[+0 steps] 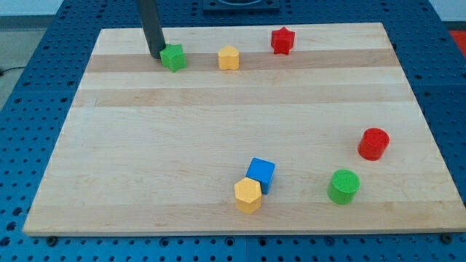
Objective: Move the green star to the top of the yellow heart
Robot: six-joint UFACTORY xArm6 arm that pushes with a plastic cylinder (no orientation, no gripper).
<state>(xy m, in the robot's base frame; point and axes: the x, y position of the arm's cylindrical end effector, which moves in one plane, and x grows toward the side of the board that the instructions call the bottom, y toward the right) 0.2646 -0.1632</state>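
- the upper part of the rod is cut off by the view's top edge; only its dark, straight lower length is seen, ending in my tip (pixel 156 55).
- no jaws are carried by this arm, so nothing is gripped; contact is made only by the rod's end.
- my tip is set against the view's left side of the green star (pixel 173 57), touching it or very nearly so; the exact contact is hard to make out.
- the green star is found near the table's (pixel 218 124) top-left area, its points blurred at this size, so its facing and any long axis cannot be told.
- the yellow heart (pixel 228 58) is seen just to the view's right of the star, apart from it; its shape reads as blocky and is hard to confirm.
- a red star (pixel 282 41) is placed further right, near the top edge.
- a blue cube (pixel 261 175) and a yellow hexagonal block (pixel 247 195) are seen touching near the bottom centre.
- a green cylinder (pixel 344 186) and a red cylinder (pixel 374 143) are placed at the lower right, apart from each other.
- the table is of pale, banded wood; the blocks look like matt plastic.
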